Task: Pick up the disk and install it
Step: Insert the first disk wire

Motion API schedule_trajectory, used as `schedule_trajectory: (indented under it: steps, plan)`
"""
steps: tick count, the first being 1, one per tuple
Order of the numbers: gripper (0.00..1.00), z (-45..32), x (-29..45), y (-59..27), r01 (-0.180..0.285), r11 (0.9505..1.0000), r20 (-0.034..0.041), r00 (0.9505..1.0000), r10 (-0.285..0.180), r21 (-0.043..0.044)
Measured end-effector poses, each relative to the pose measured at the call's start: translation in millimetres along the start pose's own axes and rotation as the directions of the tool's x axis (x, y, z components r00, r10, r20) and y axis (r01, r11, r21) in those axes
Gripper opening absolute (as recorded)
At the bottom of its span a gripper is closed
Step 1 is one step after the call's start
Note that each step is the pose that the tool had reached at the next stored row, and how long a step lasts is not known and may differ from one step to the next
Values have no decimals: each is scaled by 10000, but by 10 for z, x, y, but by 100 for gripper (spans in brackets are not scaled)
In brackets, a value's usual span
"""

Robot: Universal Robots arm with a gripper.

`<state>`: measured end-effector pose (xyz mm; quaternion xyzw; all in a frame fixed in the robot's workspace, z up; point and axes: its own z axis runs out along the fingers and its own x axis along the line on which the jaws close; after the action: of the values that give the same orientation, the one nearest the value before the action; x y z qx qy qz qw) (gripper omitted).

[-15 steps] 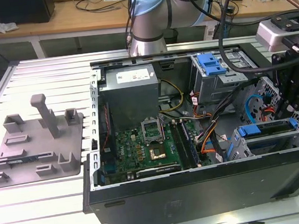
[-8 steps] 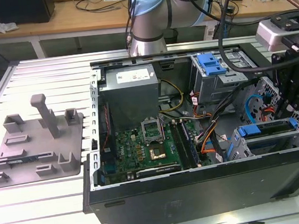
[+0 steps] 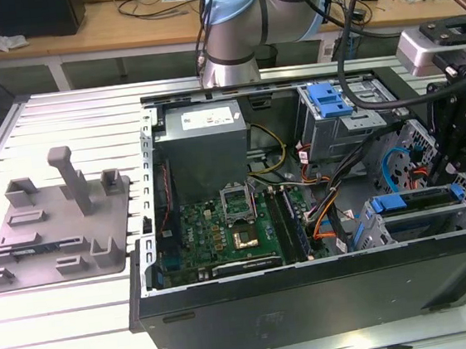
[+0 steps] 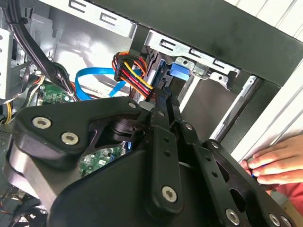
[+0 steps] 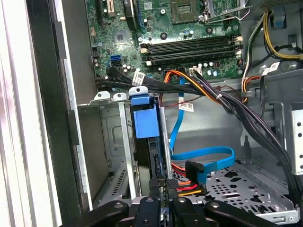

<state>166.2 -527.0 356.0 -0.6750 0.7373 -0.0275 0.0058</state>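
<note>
Disk (image 5: 144, 124) stands on edge in the drive cage (image 5: 113, 142), my hand (image 5: 160, 187) pinched on its cable end; I judge it stiff, weighty, shock-sensitive, best held by the blue carrier's rails.

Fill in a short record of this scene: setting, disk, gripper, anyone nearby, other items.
Setting: open computer case on a slotted metal table
Disk: disk slotted into the drive cage
Gripper: gripper at the disk's end, beside the cable plugs
Nearby: a person's hand rests beside the case's outer wall
Other: grey fixture tray at the exterior view's left
</note>
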Motion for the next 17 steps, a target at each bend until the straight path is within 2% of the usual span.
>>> schedule_trajectory:
  steps: [17]
  plan:
    - [16,9,4,4,439,9990,27,9990,-439,13]
